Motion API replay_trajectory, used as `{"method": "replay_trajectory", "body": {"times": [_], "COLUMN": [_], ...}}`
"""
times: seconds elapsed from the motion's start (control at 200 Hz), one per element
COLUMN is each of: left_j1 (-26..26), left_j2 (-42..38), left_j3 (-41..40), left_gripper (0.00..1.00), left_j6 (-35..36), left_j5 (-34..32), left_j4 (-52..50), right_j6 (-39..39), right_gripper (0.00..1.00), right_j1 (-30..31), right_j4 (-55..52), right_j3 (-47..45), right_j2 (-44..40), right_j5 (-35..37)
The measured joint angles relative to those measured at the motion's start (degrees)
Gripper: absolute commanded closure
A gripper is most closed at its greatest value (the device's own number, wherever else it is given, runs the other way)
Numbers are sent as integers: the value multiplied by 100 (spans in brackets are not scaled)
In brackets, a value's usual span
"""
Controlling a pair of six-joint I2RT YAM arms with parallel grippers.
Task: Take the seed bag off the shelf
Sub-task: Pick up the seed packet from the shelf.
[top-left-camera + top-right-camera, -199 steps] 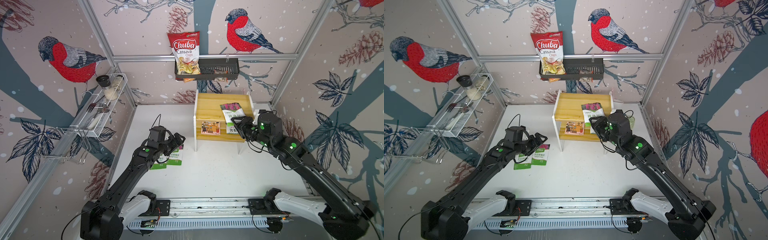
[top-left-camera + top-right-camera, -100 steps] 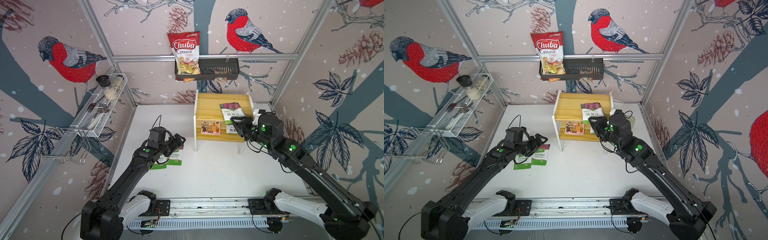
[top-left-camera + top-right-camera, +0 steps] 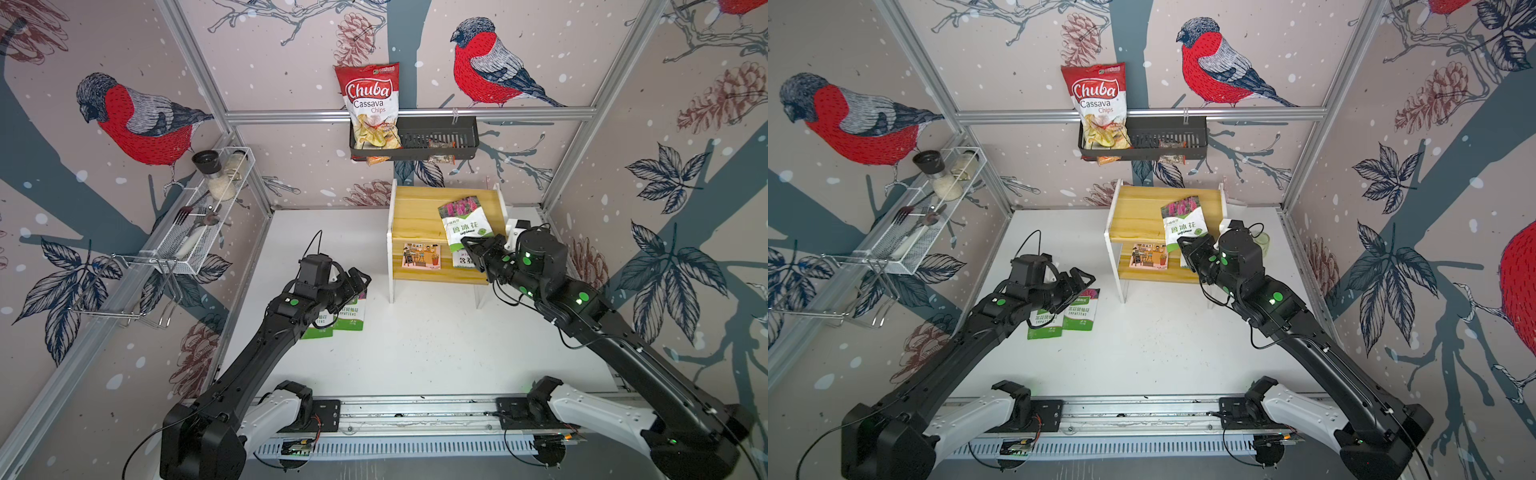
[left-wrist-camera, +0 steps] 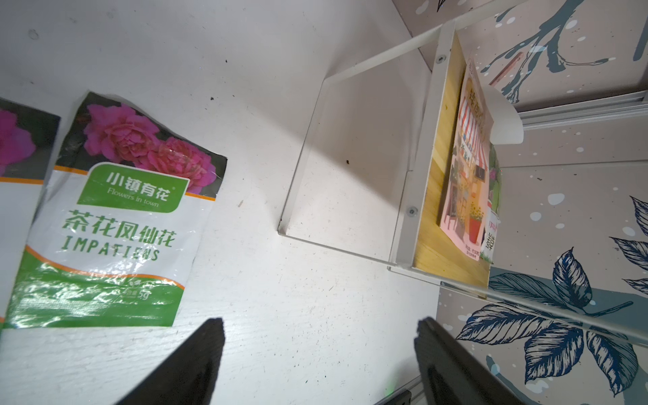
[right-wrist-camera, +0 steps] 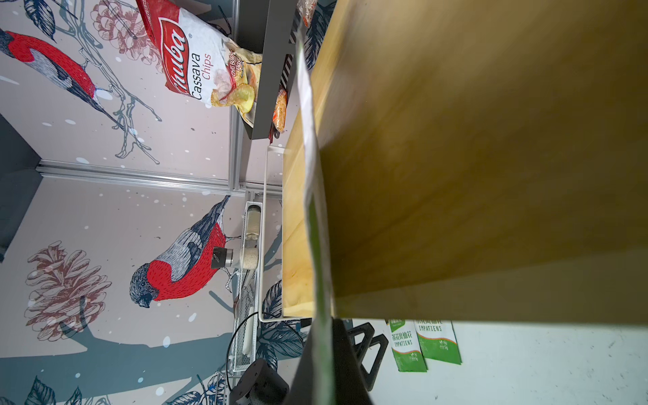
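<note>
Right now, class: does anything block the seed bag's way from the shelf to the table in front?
Nothing visible does. The right gripper is shut on the seed bag at the shelf edge; the table ahead is bare.

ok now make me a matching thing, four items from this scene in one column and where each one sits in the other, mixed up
Things:
1. Chuba Cassava Chips bag
2. purple-flower seed bag
3. two Impatiens seed packets
4. illustrated card

Places:
A. flat on the white table
B. on the shelf, lower board
C. on the shelf's top board, one end pinched in the right gripper
D. standing in the black wall basket

Pairs: 1-D, 2-C, 3-A, 4-B
</note>
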Motion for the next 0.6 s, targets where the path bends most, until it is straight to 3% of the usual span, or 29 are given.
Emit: {"method": "replay_trajectory", "body": {"times": [0.315,0.6], "left_j1": [0,0], "left_j2": [-280,-297], "left_j3": [238,586], "left_gripper": [11,12], "left_j6": [-2,-2], "left_j5": [-166,-332], "left_j4": [-63,-144], "right_j6": [-332,-649], "right_gripper": [100,100], "right_j1": [-20,678], "right_j4": [662,1088], "right_j3": [155,61], "right_j2": [55,79], "right_j5": [-402,-608]}}
